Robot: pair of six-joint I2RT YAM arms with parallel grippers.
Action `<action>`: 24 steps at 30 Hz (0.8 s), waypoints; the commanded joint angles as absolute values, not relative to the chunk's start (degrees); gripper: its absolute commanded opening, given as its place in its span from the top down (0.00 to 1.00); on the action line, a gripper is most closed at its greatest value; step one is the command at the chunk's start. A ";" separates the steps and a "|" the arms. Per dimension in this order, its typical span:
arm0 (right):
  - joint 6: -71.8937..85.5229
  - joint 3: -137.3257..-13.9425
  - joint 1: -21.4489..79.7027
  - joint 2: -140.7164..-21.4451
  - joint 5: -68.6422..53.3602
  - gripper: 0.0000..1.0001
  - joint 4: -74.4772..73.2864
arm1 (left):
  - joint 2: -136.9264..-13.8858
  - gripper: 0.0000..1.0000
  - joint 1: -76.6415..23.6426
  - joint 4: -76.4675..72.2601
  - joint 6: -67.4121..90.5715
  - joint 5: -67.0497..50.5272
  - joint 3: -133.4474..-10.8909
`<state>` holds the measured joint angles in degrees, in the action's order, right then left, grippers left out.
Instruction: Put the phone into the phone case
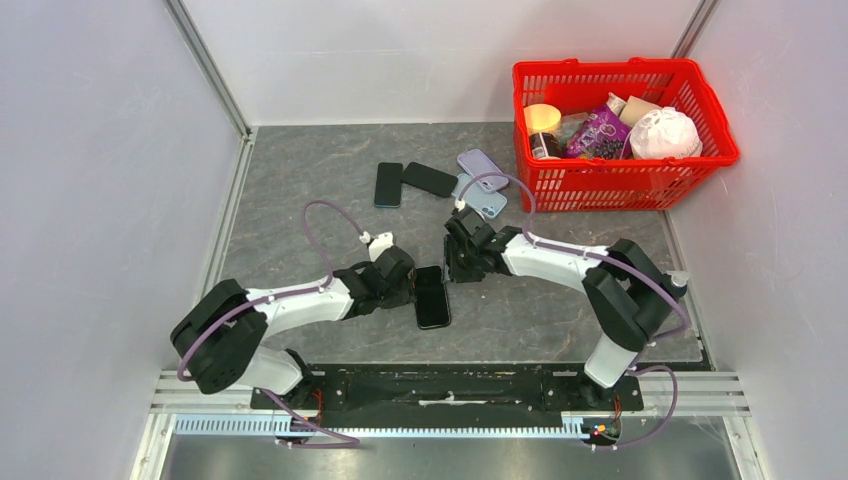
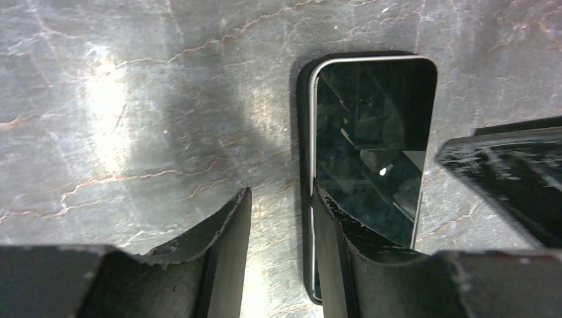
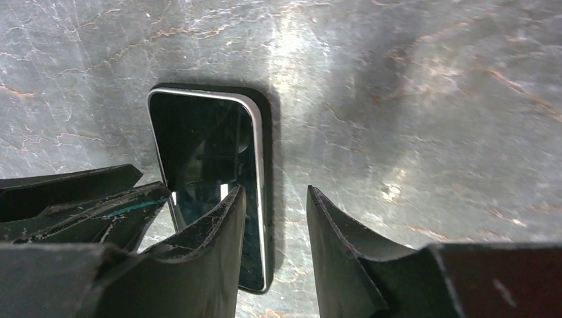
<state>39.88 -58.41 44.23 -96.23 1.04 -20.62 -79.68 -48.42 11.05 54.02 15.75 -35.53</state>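
Note:
A black phone lies screen up on the grey mat, its silver rim sitting inside a black phone case whose edge shows around it. My left gripper is open at the phone's left side. In the left wrist view its right finger lies over the phone's long edge. My right gripper is open at the phone's far right end. In the right wrist view its left finger lies over the phone. Neither gripper holds anything.
Two dark phones, a lilac case and a light blue case lie at the back of the mat. A red basket with several items stands at the back right. Walls close in on both sides.

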 commanded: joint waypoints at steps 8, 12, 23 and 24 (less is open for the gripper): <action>38.82 -64.20 44.12 -102.86 -0.35 0.69 -17.61 | -85.02 0.54 -42.68 5.03 49.47 10.90 -38.21; 39.11 -65.12 44.12 -104.39 -0.35 0.78 -18.64 | -87.04 0.55 -42.36 6.59 48.38 11.23 -40.33; 41.25 -62.28 46.93 -108.95 2.82 0.94 -20.72 | -93.32 0.63 -42.71 11.23 46.93 14.30 -43.68; 41.66 -61.86 47.50 -109.51 3.06 0.95 -20.81 | -93.79 0.64 -42.87 11.38 46.93 14.77 -43.68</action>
<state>40.03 -63.81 44.53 -103.57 -0.75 -20.80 -89.32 -42.87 9.02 49.84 9.04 -43.83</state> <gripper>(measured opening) 0.066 0.381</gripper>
